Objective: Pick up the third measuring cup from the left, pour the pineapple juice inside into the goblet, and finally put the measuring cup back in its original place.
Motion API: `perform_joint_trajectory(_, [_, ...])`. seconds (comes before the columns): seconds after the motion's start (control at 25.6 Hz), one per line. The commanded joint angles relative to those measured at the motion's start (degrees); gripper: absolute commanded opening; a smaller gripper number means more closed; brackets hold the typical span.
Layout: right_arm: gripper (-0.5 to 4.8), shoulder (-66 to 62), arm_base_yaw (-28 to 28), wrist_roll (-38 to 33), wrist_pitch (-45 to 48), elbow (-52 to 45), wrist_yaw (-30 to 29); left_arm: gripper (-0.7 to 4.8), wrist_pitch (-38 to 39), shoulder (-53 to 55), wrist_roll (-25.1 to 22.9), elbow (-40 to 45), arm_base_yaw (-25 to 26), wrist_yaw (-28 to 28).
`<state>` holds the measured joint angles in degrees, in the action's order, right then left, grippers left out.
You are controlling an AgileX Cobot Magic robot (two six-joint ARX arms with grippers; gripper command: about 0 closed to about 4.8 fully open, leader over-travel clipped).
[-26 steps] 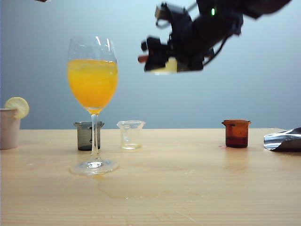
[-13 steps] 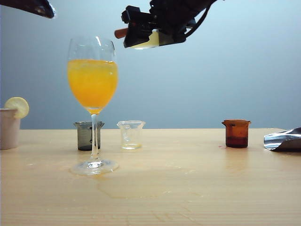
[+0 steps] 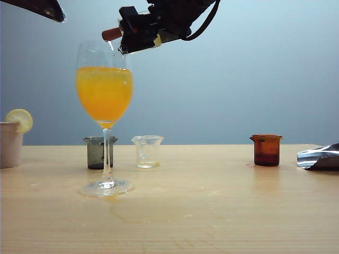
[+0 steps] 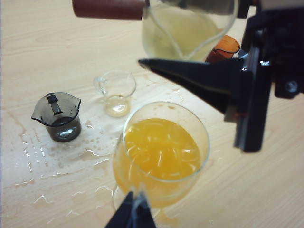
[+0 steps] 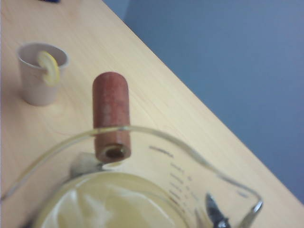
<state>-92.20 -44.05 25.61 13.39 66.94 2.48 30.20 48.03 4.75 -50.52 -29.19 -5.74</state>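
The third measuring cup [image 3: 157, 39] hangs tilted just above the right side of the goblet's rim, its brown stub handle [image 3: 111, 34] pointing left. My right gripper [image 3: 140, 35] is shut on it. Pale pineapple juice [image 4: 183, 31] still lies inside the cup [image 5: 156, 190], and no stream shows. The goblet [image 3: 104, 95] stands at the left of the table, its bowl [image 4: 164, 152] more than half full of orange drink. My left gripper [image 4: 133, 211] hovers high above the goblet with its fingertips together and nothing in them; its fingertips show in the exterior view.
Behind the goblet's stem stand a grey cup [image 3: 99, 152] and a clear flared cup [image 3: 147, 151]. An amber cup [image 3: 266, 150] and a silvery foil piece [image 3: 319, 157] sit at the right. A pink cup with a lemon slice [image 3: 9, 144] is at the far left. Spilled drops [image 4: 90, 156] wet the wood.
My right gripper has carried the measuring cup left and slightly up to the goblet's rim, rolling it into a tilt. The left gripper has come into the top left corner.
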Motion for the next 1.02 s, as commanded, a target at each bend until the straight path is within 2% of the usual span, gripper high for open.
perform_joint_trajectory(0.04, [1.06, 0.5, -0.5, 4.6, 1.4, 0.6, 1.5, -0.05, 1.4, -0.1, 0.0, -0.3, 0.0, 0.2])
perform_joint_trajectory(0.59, [1.06, 0.6, -1.6, 21.4, 1.6, 0.6, 4.0, -0.05, 2.5, -0.1, 0.0, -0.3, 0.0, -1.1])
perform_joint_trajectory(0.74, [1.06, 0.7, -3.6, 23.5, 1.8, 0.6, 5.9, -0.05, 2.6, -0.1, 0.0, -0.3, 0.0, -1.0])
perform_joint_trajectory(1.02, [1.06, 0.7, -3.6, 28.1, 1.9, 0.6, 6.9, -0.05, 4.3, -0.1, 0.0, -0.3, 0.0, -0.9])
